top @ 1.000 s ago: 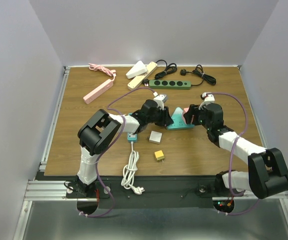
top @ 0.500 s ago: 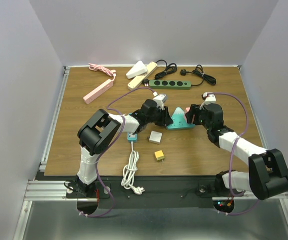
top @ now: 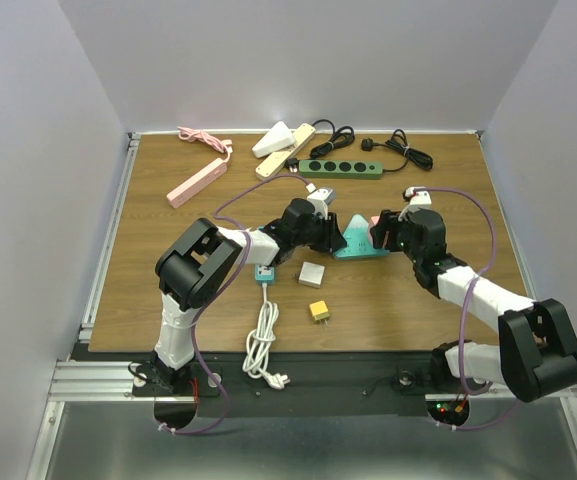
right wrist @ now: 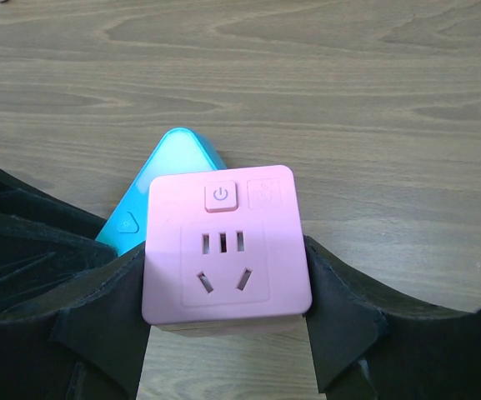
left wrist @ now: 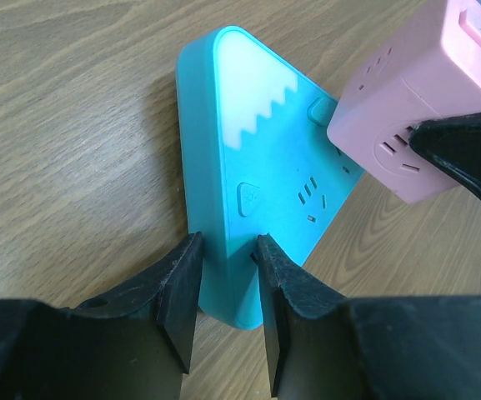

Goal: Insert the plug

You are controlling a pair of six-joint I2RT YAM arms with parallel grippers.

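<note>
Now left fingers (left wrist: 177, 292) pinch teal socket (left wrist: 265, 167), right fingers (right wrist: 98, 312) hold pink adapter (right wrist: 227, 246).

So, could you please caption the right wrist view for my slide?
Right gripper holding the pink adapter over the teal strip.

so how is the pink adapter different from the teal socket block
Shape: the pink adapter is a square block; the teal socket block is a flat triangle.
Pose: the pink adapter is gripped between the right fingers; the teal socket block stands upright on the table, its edge pinched by the left fingers.
Face: teal has a white zigzag patch; pink is plain.
Both have socket slots and a button.
</note>
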